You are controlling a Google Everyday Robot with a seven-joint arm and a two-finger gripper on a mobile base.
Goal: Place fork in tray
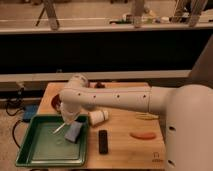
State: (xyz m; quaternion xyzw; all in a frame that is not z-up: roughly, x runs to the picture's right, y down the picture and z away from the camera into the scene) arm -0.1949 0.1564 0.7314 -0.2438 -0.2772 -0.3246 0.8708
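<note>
Gripper: the gripper [69, 120] hangs over the tray's right part; whether its fingers are apart or together cannot be told.
Fork: the fork [59, 128] slants below the gripper, over the tray floor (held or resting, unclear).
Tray: the tray [35, 159] sits at the table's front left.
Progress: delivery looks nearly complete; release and withdrawal remain.
Surroundings: a blue sponge [73, 132] lies in the tray just beside the fork; a white cup [98, 116], a black bar [103, 141], a yellowish piece [146, 116] and an orange piece [143, 135] lie outside the tray.
</note>
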